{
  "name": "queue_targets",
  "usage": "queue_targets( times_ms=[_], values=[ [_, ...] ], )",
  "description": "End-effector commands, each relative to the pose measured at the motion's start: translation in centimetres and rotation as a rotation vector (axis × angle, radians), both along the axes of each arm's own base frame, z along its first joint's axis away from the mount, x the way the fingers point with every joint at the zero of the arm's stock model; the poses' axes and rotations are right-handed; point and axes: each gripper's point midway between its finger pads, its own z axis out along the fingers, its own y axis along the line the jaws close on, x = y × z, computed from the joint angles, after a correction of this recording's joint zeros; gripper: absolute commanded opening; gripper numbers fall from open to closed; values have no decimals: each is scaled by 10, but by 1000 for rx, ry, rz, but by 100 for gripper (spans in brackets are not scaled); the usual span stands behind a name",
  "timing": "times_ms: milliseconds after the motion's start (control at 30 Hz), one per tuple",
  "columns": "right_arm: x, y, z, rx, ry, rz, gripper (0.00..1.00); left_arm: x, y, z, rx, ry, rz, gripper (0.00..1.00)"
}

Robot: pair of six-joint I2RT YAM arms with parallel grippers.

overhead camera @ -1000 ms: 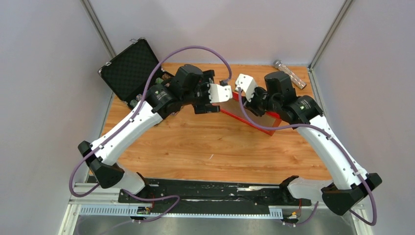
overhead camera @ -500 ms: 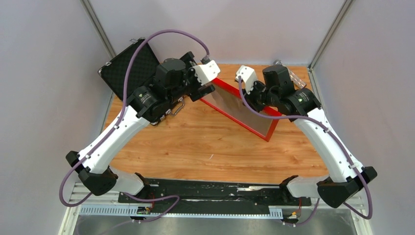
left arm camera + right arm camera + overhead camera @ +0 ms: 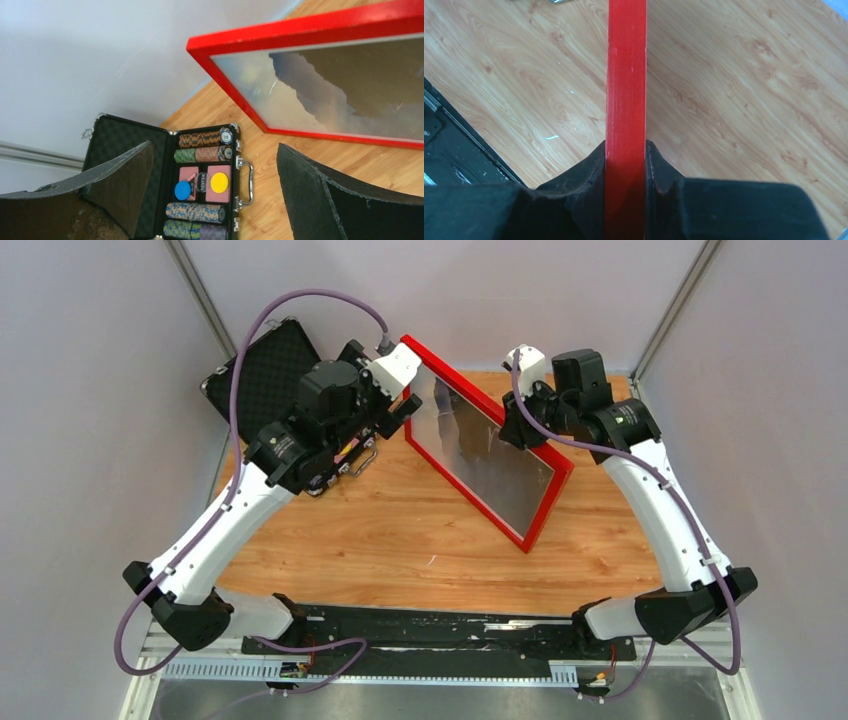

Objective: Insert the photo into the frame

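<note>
the frame (image 3: 487, 445) is held up off the flat, tilted on edge over the far middle of the wooden table (image 3: 400, 540), its bright red face and glazed pane turned toward the top camera; whether its lower corner touches the wood cannot be told from there. its far long edge is clamped by the right gripper (image 3: 522, 425), and this is shown most clearly by the right wrist view, where the red edge (image 3: 625, 90) is seen end-on, running straight up the picture and pinched on both sides by the black pads (image 3: 584, 175). the left gripper (image 3: 405, 410) is shown just beside the frame's upper corner in the top view; in its own wrist view the fingers (image 3: 310, 190) are seen spread wide apart with nothing between them, the frame's corner lying beyond them. in that same view a dark jagged shape against paler tones is seen in the pane, which from above reads only as grey glare; whether it is the photo or a reflection cannot be told. an open black foam-lined case (image 3: 125, 145) is shown at the far left corner, and only the left wrist view reveals the rows of poker chips (image 3: 200, 152) inside it.
</note>
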Motion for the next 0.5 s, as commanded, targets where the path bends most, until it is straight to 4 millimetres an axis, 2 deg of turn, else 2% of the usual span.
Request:
queue_targets(
  times_ms=[0,100,267,467],
  values=[
    [13,-1,57,167,-127,-74,0,-1,2,-2,-74,2,23,100],
    [15,-11,50,184,-117,-123,0,-1,3,-19,-70,25,24,100],
    [15,-29,43,222,-104,-190,0,-3,3,-33,-89,56,15,100],
    [17,-45,25,261,-59,-271,0,-7,11,-38,-96,47,25,100]
  ],
)
